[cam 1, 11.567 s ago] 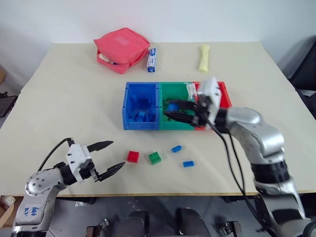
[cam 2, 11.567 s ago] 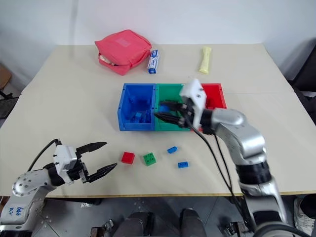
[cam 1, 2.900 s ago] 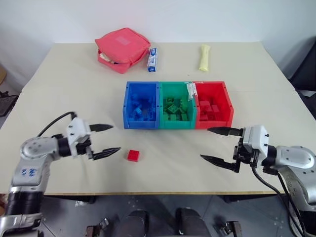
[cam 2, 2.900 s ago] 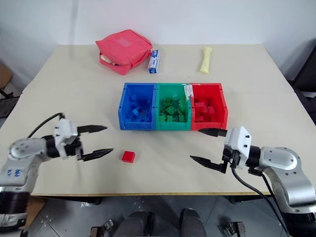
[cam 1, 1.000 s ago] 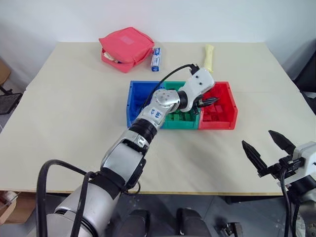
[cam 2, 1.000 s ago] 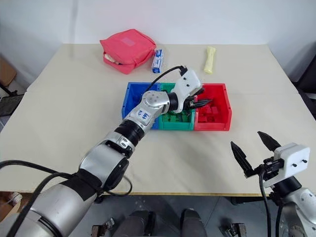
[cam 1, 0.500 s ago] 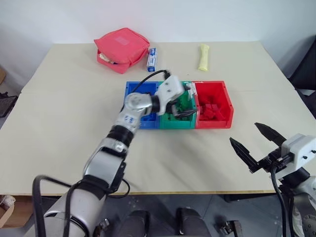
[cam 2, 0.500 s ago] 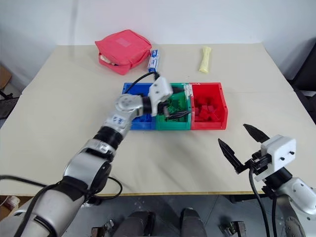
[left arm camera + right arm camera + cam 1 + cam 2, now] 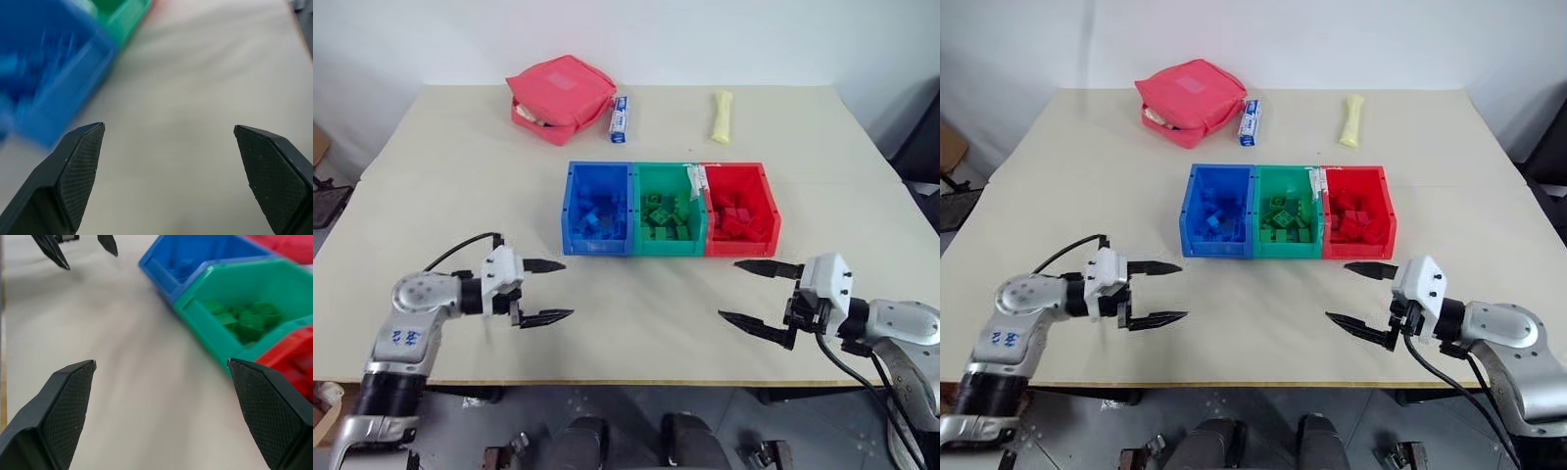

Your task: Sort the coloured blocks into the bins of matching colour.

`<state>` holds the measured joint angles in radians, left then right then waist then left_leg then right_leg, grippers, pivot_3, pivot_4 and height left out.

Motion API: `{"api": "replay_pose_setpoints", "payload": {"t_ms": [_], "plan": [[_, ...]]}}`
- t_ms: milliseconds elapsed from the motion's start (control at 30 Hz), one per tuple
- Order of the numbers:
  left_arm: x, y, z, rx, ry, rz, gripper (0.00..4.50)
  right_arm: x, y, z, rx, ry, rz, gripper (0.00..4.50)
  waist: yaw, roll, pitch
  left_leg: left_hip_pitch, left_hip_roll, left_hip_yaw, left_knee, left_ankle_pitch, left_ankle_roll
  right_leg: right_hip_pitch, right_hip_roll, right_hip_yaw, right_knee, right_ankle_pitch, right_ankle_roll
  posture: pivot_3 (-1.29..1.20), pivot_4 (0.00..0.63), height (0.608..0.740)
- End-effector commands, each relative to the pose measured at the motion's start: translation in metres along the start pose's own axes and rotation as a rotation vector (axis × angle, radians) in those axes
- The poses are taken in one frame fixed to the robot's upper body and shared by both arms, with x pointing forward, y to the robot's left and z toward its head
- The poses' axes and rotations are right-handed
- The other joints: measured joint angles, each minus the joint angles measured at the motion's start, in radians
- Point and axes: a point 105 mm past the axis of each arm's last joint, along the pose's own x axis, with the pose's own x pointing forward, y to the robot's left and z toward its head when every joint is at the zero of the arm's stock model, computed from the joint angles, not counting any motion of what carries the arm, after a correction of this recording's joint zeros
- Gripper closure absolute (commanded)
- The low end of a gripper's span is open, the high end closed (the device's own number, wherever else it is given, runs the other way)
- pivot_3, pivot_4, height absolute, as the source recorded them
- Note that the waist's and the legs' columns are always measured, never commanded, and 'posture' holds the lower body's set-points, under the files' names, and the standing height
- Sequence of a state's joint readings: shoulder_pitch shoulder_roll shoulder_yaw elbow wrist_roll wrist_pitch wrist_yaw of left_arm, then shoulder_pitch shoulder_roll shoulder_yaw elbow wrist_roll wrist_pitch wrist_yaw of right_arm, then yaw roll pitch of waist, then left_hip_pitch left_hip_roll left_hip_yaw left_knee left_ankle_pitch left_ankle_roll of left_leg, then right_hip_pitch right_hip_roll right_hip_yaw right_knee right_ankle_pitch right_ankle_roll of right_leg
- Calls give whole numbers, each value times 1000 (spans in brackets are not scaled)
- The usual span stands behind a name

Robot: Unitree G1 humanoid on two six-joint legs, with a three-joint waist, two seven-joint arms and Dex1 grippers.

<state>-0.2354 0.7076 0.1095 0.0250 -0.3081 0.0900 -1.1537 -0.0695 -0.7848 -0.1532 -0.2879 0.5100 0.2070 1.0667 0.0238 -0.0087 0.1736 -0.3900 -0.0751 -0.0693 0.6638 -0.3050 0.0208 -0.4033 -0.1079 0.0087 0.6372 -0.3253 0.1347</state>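
Three joined bins stand mid-table: blue bin (image 9: 597, 245), green bin (image 9: 670, 248), red bin (image 9: 742, 249). The coloured blocks lie inside them by colour: blue blocks (image 9: 599, 215), green blocks (image 9: 666, 217), red blocks (image 9: 739, 220). My left gripper (image 9: 568, 289) hovers over the near left of the table, open and empty, pointing right. On the near right, my right gripper (image 9: 727, 289) is open and empty too, pointing left. Both stay in front of the bins, apart from them. The right wrist view shows the green bin (image 9: 234, 298) ahead and the left gripper (image 9: 83, 247) across the table.
At the back of the table sit a pink-red zipped pouch (image 9: 560, 98), a small blue-and-white box (image 9: 620, 118) beside it, and a pale yellow object (image 9: 722, 115). Bare tabletop (image 9: 646, 304) lies between my grippers. The table's front edge runs just below them.
My left arm has drawn back from over the red bin to the near left, its gripper opening on the way. The right gripper has swung round to point left.
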Motion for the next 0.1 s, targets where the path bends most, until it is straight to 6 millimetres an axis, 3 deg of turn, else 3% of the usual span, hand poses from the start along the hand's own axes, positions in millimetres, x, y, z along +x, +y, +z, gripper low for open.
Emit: {"api": "replay_pose_setpoints", "payload": {"t_ms": [33, 100], "plan": [[-6, 6, 18, 60, -41, 68, 16, 0, -3, 4, -28, -22, 2, 0, 4, 0, 0, 0, 0, 0, 0, 0, 0, 0, 0, 0, 0, 0, 0, 0, 150, 740], [-5, 7, 20, 50, -61, 93, 16, 1, -5, 1, -22, -25, -10, 0, 4, 0, 0, 0, 0, -1, 0, 0, 0, 1, -1, -1, 0, 0, 0, 0, 150, 740]]}}
